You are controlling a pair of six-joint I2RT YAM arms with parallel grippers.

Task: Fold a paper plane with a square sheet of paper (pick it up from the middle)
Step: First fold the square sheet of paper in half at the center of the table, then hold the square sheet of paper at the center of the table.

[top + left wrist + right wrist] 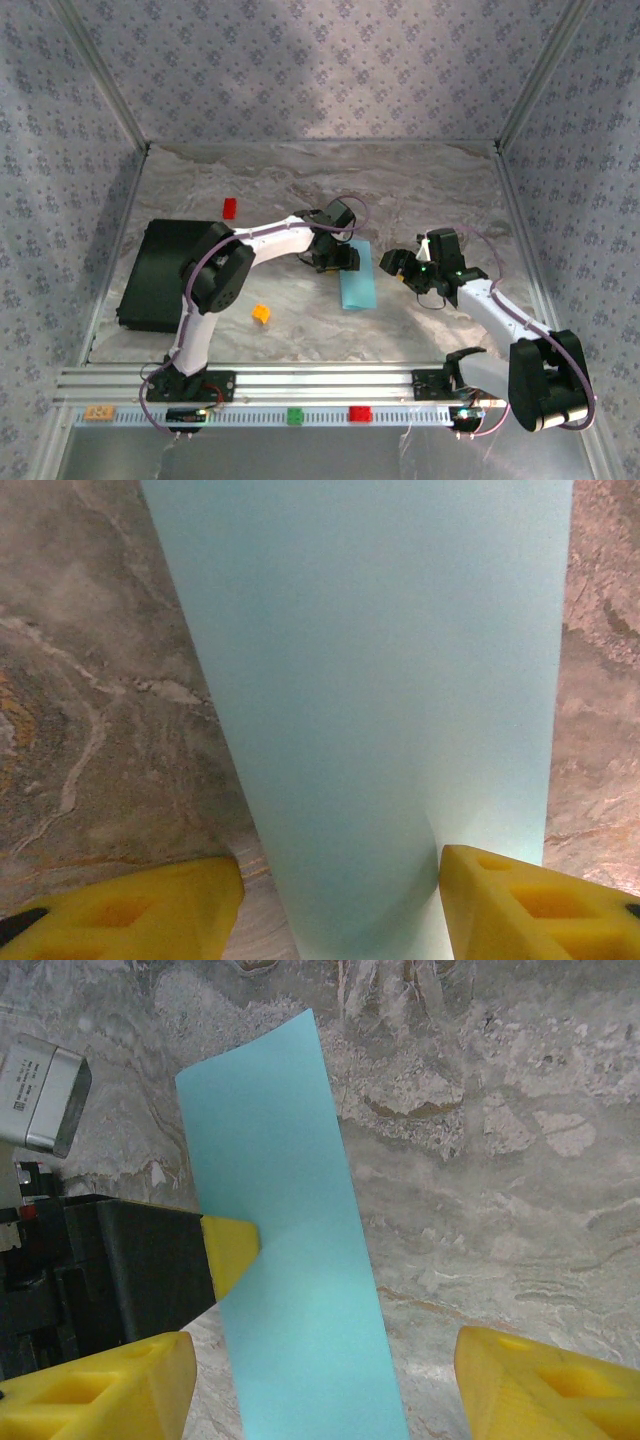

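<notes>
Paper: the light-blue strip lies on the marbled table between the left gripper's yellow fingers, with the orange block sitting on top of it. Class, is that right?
Not quite. The orange block sits on the table, apart from the paper and to its left, as the top external view shows. The rest holds.

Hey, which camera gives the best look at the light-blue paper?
Right wrist: the paper shows large, both long edges and its far end sharp. Top external shows the paper small and distant. Left wrist is so close that the paper's ends are cropped.
</notes>
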